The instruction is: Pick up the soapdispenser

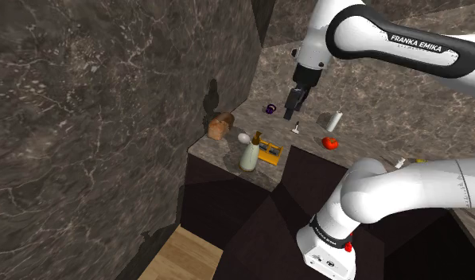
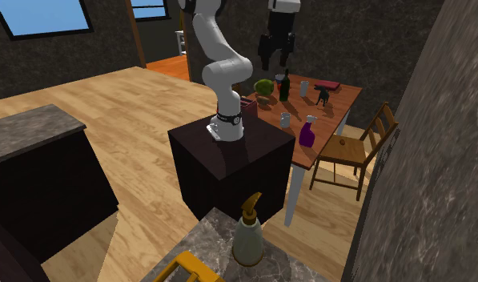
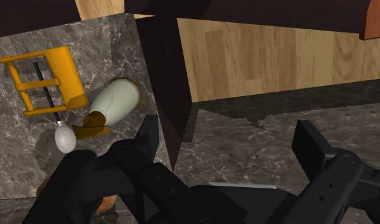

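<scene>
Standing upright near the front edge of the dark marble counter (image 1: 307, 153), the soap dispenser (image 1: 249, 156) is seen as a pale green bottle with a brown pump. A yellow rack (image 1: 268, 151) is set just beside it on the shoulder view's right, and a white egg-shaped thing (image 1: 243, 138) lies close behind it, with a brown thing (image 1: 221, 126) further back toward the marble wall (image 1: 92, 119). On the dispenser's other side the counter ends in a sharp edge, past which a dark cabinet face drops to the wooden floor (image 1: 184, 254). The gripper (image 1: 293, 110) is held high in front of the counter, up and to the right of the dispenser in the shoulder view and well apart from it — a stretch of wooden floor lies below it. Its fingers are spread wide, and nothing is gripped or touched by them. Further along the counter a white cylinder (image 1: 333, 121) and a red tomato (image 1: 330, 142) are placed, away from the dispenser. In the wrist view the dispenser (image 3: 115, 105) is found beyond the one finger (image 3: 147, 137), between the rack (image 3: 45, 79) and the counter's edge. In the second exterior view the dispenser (image 2: 248, 232) is seen in the foreground, with open wooden floor between its counter and the black stand (image 2: 229, 156).
</scene>
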